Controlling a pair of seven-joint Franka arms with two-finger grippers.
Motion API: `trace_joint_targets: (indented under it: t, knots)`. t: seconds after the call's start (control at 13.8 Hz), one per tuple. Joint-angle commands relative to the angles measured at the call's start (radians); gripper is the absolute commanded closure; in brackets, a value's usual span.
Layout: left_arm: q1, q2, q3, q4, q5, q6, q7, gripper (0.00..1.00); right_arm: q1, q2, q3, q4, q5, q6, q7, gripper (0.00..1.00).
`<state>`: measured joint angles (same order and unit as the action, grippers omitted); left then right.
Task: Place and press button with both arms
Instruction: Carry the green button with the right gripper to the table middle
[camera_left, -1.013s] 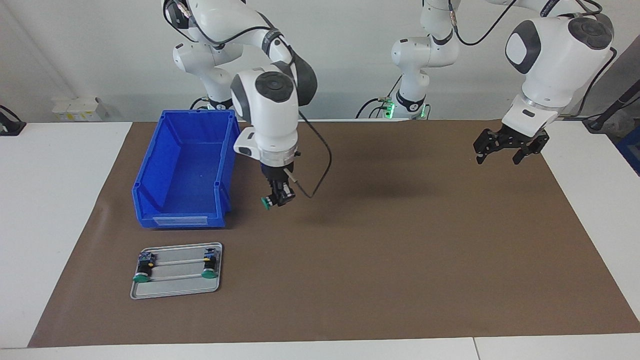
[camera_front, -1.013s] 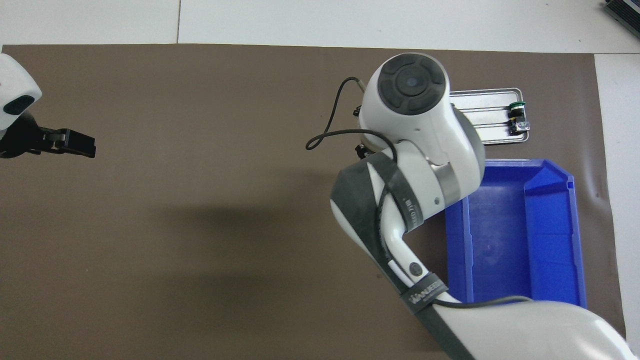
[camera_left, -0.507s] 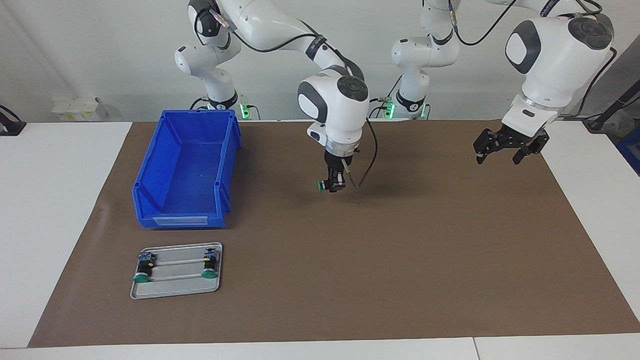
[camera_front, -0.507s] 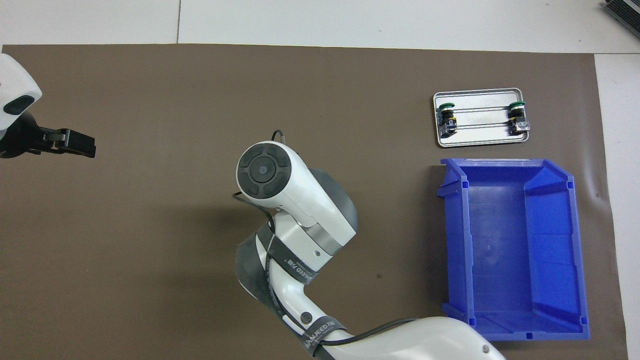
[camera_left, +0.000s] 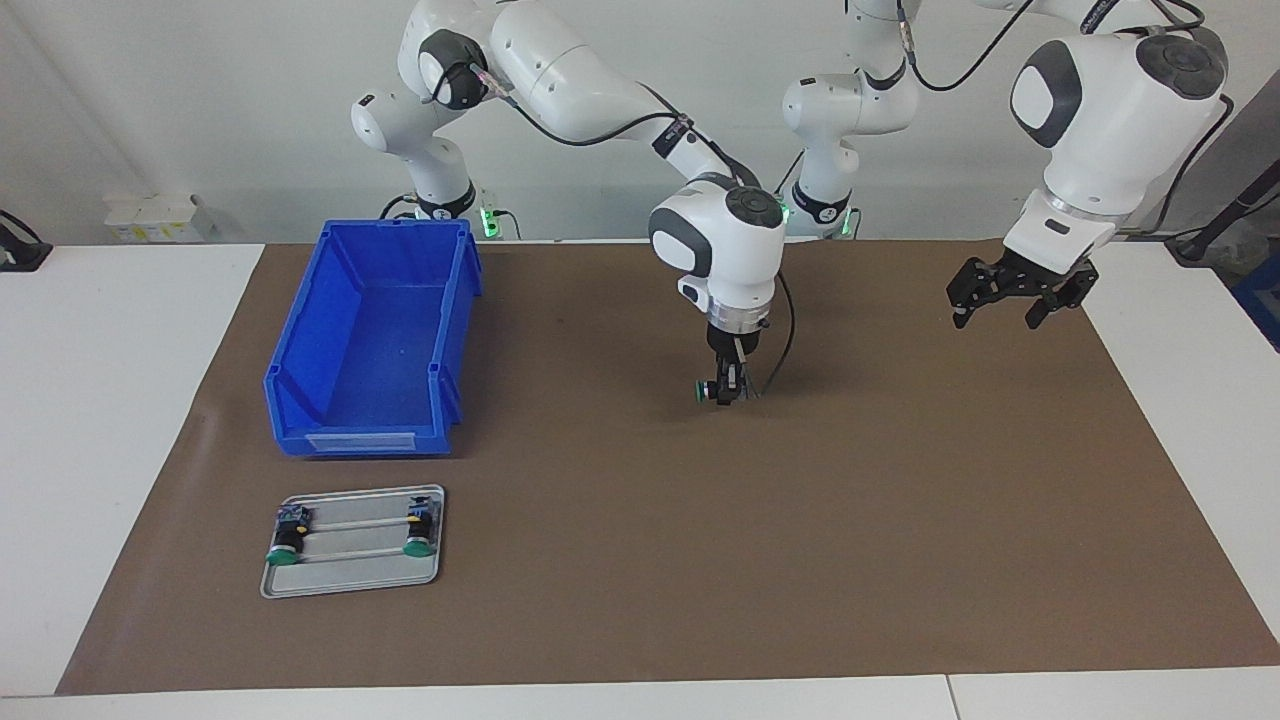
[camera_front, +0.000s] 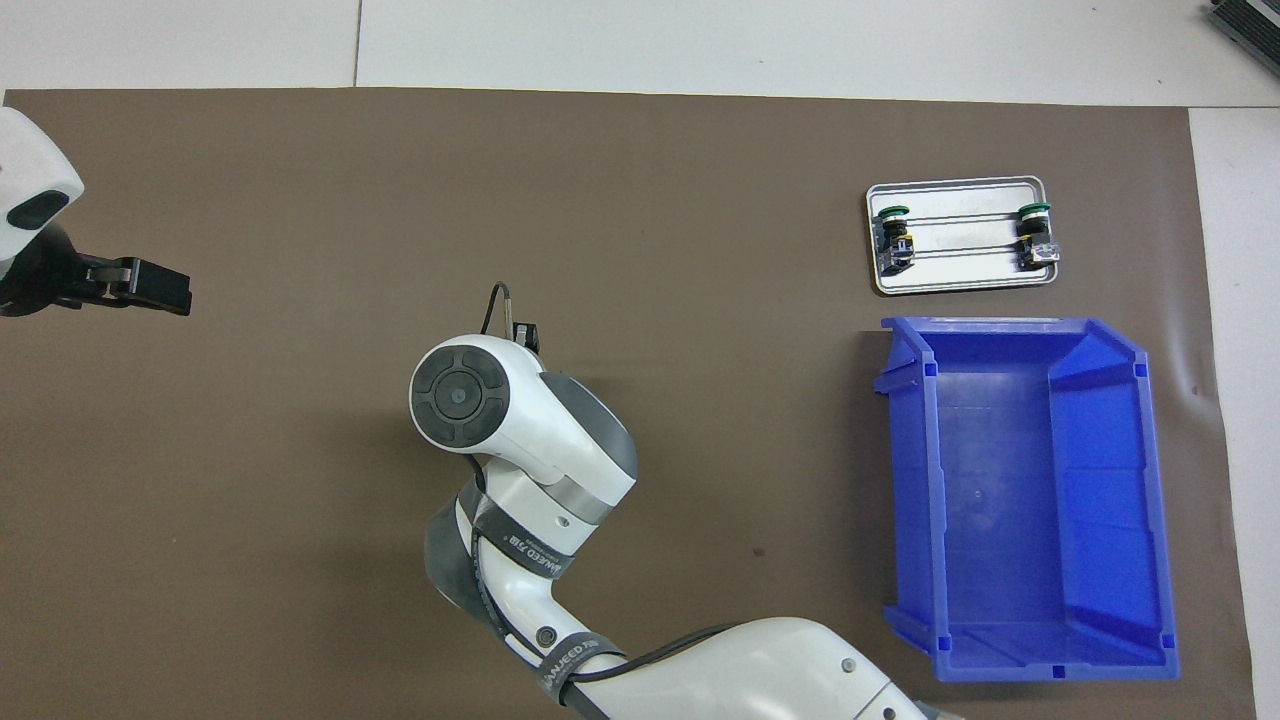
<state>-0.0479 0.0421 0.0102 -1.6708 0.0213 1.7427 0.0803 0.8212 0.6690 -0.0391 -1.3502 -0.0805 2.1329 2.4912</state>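
Note:
My right gripper (camera_left: 722, 390) is shut on a button (camera_left: 703, 392) with a green cap, held sideways low over the middle of the brown mat (camera_left: 800, 550); I cannot tell whether it touches the mat. In the overhead view the right wrist hides the button and only the gripper's edge (camera_front: 525, 333) shows. My left gripper (camera_left: 1000, 312) is open and empty, raised over the mat at the left arm's end, and it also shows in the overhead view (camera_front: 140, 285). The left arm waits. Two more buttons (camera_left: 285, 542) (camera_left: 420, 535) lie on a metal tray (camera_left: 350, 578).
An empty blue bin (camera_left: 370, 340) stands at the right arm's end of the table, nearer to the robots than the tray. In the overhead view the bin (camera_front: 1030, 500) and the tray (camera_front: 960, 272) show too.
My right gripper has carried the button from beside the blue bin toward the middle of the mat and lowered it. The left arm has not moved.

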Motion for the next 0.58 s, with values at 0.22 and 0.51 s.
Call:
trace_joint_targets:
  t: [0.22, 0.51]
  knots:
    - [-0.003, -0.028, 0.002, -0.036, 0.020, 0.017, -0.001, 0.00, 0.041, 0.027, 0.015, -0.044, -0.062, 0.087, 0.035, 1.00]
    - [-0.003, -0.028, 0.004, -0.036, 0.020, 0.017, -0.001, 0.00, 0.047, 0.026, 0.015, -0.044, -0.082, 0.093, 0.025, 0.00]
